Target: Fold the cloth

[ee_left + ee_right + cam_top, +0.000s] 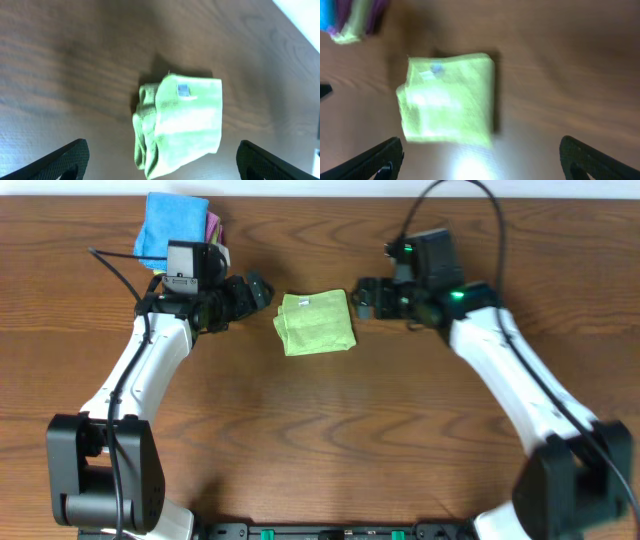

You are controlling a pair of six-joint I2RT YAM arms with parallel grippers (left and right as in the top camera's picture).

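The lime-green cloth (316, 323) lies folded into a small, thick square on the wooden table between the two arms, with its white tag facing up. My left gripper (258, 290) hovers just left of it, open and empty. In the left wrist view the cloth (180, 125) lies ahead between the widely spread fingertips (70, 157), with bunched layers along its left edge. My right gripper (362, 298) sits just right of the cloth, also open and empty. In the blurred right wrist view the cloth (447, 100) lies beyond the spread fingers (582, 157).
A bright blue folded cloth (170, 225) and a pink-purple one (212, 225) sit at the back left, behind the left wrist. They show as a blurred stack (350, 17) in the right wrist view. Bare wood table (330, 440) lies in front.
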